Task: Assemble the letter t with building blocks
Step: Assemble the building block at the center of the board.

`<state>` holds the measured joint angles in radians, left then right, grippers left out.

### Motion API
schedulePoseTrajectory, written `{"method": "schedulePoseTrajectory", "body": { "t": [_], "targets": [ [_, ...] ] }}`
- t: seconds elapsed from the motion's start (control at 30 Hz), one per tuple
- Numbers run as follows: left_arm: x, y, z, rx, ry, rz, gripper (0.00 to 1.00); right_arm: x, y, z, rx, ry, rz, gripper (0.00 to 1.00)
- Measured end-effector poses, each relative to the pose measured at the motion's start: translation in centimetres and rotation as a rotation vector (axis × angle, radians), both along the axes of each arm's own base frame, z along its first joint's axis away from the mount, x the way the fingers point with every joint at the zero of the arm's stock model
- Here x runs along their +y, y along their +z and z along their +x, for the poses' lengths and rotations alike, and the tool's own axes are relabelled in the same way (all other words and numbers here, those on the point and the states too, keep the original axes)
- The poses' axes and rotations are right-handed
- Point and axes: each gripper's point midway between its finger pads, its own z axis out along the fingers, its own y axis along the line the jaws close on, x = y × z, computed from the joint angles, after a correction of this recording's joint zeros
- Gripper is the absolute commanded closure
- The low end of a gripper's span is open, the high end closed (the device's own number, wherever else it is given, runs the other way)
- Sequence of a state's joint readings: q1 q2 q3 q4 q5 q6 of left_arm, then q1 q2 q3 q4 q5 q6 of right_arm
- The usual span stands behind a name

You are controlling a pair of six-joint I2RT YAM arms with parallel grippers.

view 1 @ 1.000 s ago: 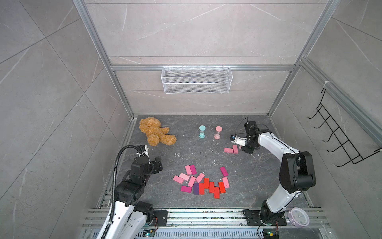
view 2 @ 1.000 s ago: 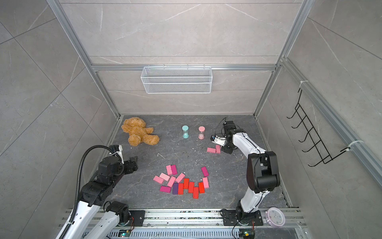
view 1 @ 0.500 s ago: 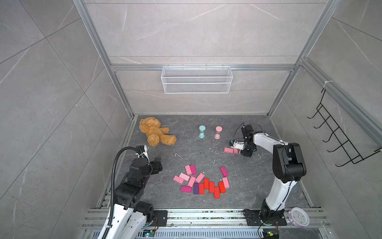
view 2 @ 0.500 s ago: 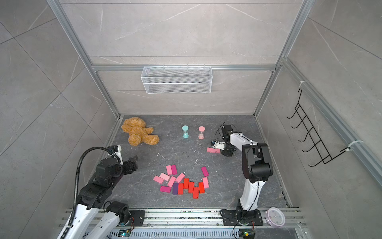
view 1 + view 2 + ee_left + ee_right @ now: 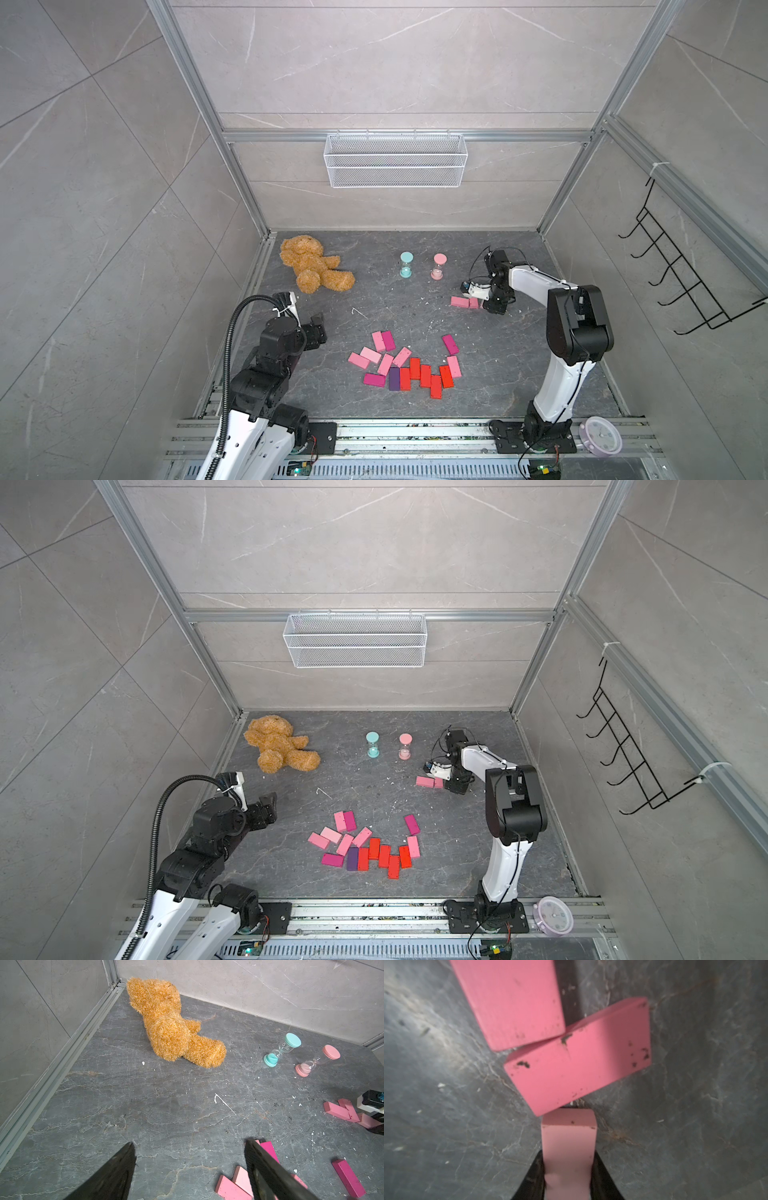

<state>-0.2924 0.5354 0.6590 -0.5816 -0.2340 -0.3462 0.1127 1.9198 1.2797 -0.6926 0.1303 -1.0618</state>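
Eighteen blocks [image 5: 425, 375], two timers [image 5: 406, 264], one bear [image 5: 309, 266]

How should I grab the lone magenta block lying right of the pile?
Take the magenta block at mid-length, across its two long edges, coming straight down. It lies flat with both long sides free, while a light pink block sits close to its near end.

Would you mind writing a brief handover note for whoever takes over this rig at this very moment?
Left hand: open, empty, hovering near the loose pile.
Right hand: shut on a light pink block, low at the floor.
Blocks: two pink blocks lie touching just ahead of the held one, near the pink timer; the rest sit in the pile, front centre.
Done: two pieces laid, third in grip beside them.
Left: no T shape yet; most blocks unplaced.
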Motion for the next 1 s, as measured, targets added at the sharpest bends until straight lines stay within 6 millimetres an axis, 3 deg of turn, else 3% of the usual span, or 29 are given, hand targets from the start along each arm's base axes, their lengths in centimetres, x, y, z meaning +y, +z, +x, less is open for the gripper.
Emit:
{"method": "schedulePoseTrajectory", "body": {
  "t": [0.23,0.63,1.0],
  "targets": [
    [0.00,0.01,0.00,-0.001,-0.002,0.003,0.15,0.20,-0.33,-0.10,0.009,0.001,0.003,0.61],
    [0.02,0.19,-0.07,-0.009,-0.004,0.004,0.15,0.36,-0.41,0.01,0.037,0.005,0.002,0.72],
    [0.03,0.32,-0.12,-0.015,-0.005,0.003,0.15,0.71,-0.39,0.05,0.039,0.037,-0.001,0.74]
  ]
}}
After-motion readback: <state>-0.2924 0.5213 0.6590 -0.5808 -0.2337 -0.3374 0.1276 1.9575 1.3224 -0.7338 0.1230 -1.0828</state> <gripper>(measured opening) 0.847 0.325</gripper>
